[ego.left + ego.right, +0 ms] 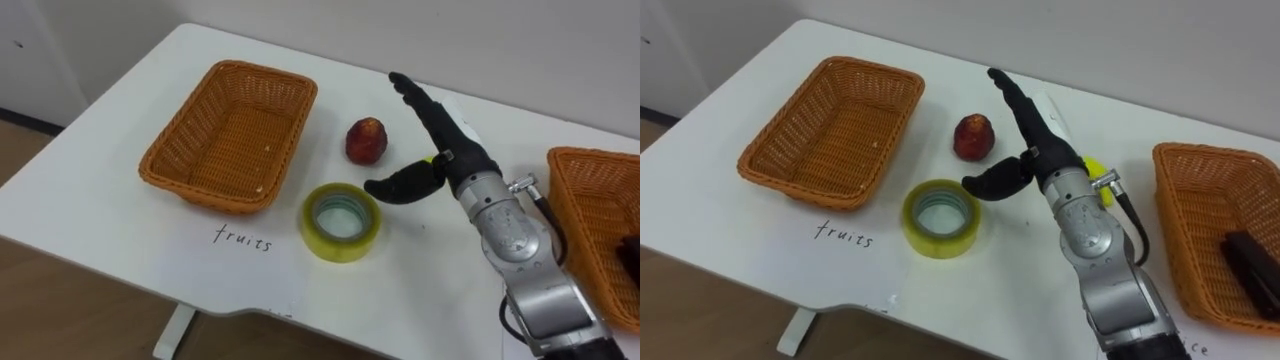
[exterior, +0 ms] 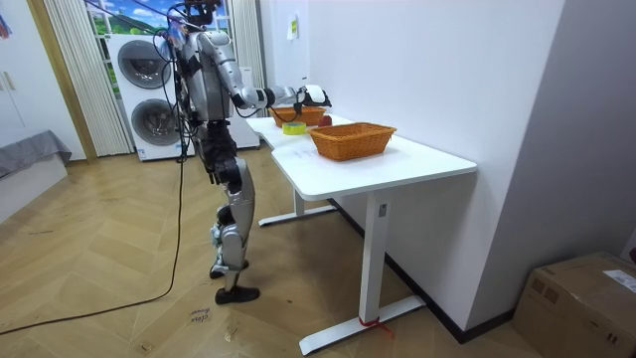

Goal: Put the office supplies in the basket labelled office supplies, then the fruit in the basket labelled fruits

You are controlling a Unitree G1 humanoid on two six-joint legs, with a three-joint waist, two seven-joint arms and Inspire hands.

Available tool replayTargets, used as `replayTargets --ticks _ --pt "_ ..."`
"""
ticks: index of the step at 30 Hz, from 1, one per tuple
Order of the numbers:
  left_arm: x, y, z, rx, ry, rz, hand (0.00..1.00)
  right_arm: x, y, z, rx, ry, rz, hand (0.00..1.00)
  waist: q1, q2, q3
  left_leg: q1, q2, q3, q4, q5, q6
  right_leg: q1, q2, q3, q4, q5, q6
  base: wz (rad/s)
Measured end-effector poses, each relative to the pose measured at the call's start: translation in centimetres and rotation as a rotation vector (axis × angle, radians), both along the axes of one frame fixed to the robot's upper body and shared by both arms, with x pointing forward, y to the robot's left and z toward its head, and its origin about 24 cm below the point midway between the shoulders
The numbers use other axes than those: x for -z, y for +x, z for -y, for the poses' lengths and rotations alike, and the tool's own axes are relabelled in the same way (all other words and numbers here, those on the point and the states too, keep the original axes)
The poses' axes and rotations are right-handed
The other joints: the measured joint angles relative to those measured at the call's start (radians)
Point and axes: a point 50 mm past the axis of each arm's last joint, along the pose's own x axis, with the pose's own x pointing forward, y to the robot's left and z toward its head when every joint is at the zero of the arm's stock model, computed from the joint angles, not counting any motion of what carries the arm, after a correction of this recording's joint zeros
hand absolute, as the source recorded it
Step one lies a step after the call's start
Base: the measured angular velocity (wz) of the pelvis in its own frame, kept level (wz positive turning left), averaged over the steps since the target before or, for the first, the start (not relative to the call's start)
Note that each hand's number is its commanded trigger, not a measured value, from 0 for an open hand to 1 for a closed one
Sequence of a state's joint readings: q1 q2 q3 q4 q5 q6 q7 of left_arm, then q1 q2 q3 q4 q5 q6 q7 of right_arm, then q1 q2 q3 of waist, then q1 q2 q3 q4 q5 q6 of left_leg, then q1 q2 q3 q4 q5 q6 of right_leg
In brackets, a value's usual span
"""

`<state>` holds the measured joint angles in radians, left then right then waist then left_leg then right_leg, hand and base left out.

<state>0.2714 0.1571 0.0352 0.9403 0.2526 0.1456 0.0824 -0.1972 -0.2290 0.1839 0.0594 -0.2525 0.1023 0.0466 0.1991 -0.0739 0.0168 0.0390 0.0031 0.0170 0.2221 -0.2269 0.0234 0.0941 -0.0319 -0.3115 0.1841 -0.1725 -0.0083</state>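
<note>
A red fruit (image 1: 366,140) lies on the white table (image 1: 120,210) between the two wicker baskets. In front of it sits a roll of yellow tape (image 1: 340,221). My right hand (image 1: 441,140) is open just right of the fruit, with straight fingers reaching past it and the thumb spread towards the tape. It holds nothing. The left basket (image 1: 229,136), marked "fruits", is empty. A dark object (image 1: 1251,264) lies in the right basket (image 1: 1200,235). Something small and yellow (image 1: 1093,168) peeks out behind my wrist.
In the room view I stand at the table's far end, my right arm stretched over the table top (image 2: 397,164). A washer and dryer (image 2: 149,85) stand behind me. The table's near edge runs close below the tape.
</note>
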Motion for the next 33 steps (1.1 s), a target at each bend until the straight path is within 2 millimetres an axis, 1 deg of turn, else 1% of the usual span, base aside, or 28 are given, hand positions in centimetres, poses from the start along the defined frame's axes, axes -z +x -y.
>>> replayTargets --ticks 10,15,17,19,20,22,25,27,29,32,33 --pt "0.1 0.0 0.5 0.024 -0.031 -0.012 0.00 0.0 0.0 0.0 0.000 0.000 0.000 0.00 0.003 0.001 0.0004 0.000 -0.001 -0.015 0.001 0.000 0.000 0.005 0.000 0.000 0.000 0.000 0.000 0.04" --pt "0.2 -0.1 0.5 0.024 -0.036 -0.015 0.00 0.1 0.0 0.0 0.002 -0.015 -0.002 0.00 0.009 0.000 -0.0001 -0.001 -0.001 -0.023 0.001 0.000 0.000 0.007 0.000 0.002 0.000 -0.003 0.004 0.05" --pt "0.2 -0.1 0.5 0.025 -0.036 -0.015 0.00 0.6 0.0 0.0 0.002 -0.021 -0.018 0.00 0.019 0.000 -0.0002 0.000 -0.001 -0.023 0.000 0.000 0.000 0.008 0.000 0.001 0.000 -0.003 0.004 0.00" --pt "0.2 -0.1 0.6 0.031 -0.038 -0.018 0.00 1.6 0.5 -0.6 -0.020 -0.048 -0.065 0.00 0.026 -0.002 -0.0015 0.003 -0.001 -0.023 0.001 0.000 0.000 0.011 0.000 0.000 0.000 -0.003 0.004 0.00" --pt "0.2 -0.2 0.6 0.032 -0.039 -0.019 0.00 1.7 0.6 -0.7 -0.025 -0.054 -0.072 0.00 0.029 -0.002 -0.0018 0.003 -0.001 -0.023 0.001 0.000 0.000 0.011 -0.001 -0.001 0.000 -0.003 0.004 0.00" --pt "0.2 -0.3 0.7 0.031 -0.039 -0.025 0.00 1.9 0.9 -1.1 -0.045 -0.077 -0.083 0.00 0.033 -0.002 -0.0015 0.002 -0.001 -0.024 0.001 0.000 0.000 0.012 -0.002 -0.010 0.000 -0.003 0.005 0.02" --pt "0.2 -0.7 0.6 0.027 -0.039 -0.035 0.00 2.0 1.0 -1.3 -0.049 -0.080 -0.086 0.00 0.045 -0.003 -0.0013 0.003 -0.001 -0.025 0.001 0.001 0.001 0.015 -0.004 -0.021 0.000 -0.003 0.005 0.06" --pt "0.2 -0.8 0.6 0.026 -0.038 -0.039 0.00 2.2 1.0 -1.4 -0.055 -0.088 -0.098 0.00 0.053 -0.003 -0.0006 0.005 -0.002 -0.032 0.001 0.001 0.001 0.020 -0.004 -0.026 -0.001 -0.003 0.005 0.09" --pt "0.2 -0.7 0.6 0.026 -0.039 -0.039 0.00 2.5 1.0 -1.6 -0.067 -0.094 -0.107 0.00 0.052 -0.004 -0.0006 0.005 -0.003 -0.041 0.002 0.001 0.002 0.024 -0.006 -0.041 0.000 -0.004 0.007 0.17" --pt "0.2 -0.8 0.8 0.022 -0.040 -0.044 0.00 2.6 0.9 -1.7 -0.081 -0.096 -0.123 0.00 0.054 -0.005 -0.0014 0.003 -0.007 -0.048 0.003 0.001 0.002 0.027 -0.011 -0.049 0.000 -0.007 0.012 0.10" --pt "0.2 -0.9 0.8 0.020 -0.040 -0.047 0.00 2.6 0.9 -1.6 -0.079 -0.096 -0.130 0.00 0.055 -0.006 -0.0019 0.002 -0.014 -0.051 0.003 0.002 0.003 0.028 -0.011 -0.049 0.000 -0.007 0.012 0.08"
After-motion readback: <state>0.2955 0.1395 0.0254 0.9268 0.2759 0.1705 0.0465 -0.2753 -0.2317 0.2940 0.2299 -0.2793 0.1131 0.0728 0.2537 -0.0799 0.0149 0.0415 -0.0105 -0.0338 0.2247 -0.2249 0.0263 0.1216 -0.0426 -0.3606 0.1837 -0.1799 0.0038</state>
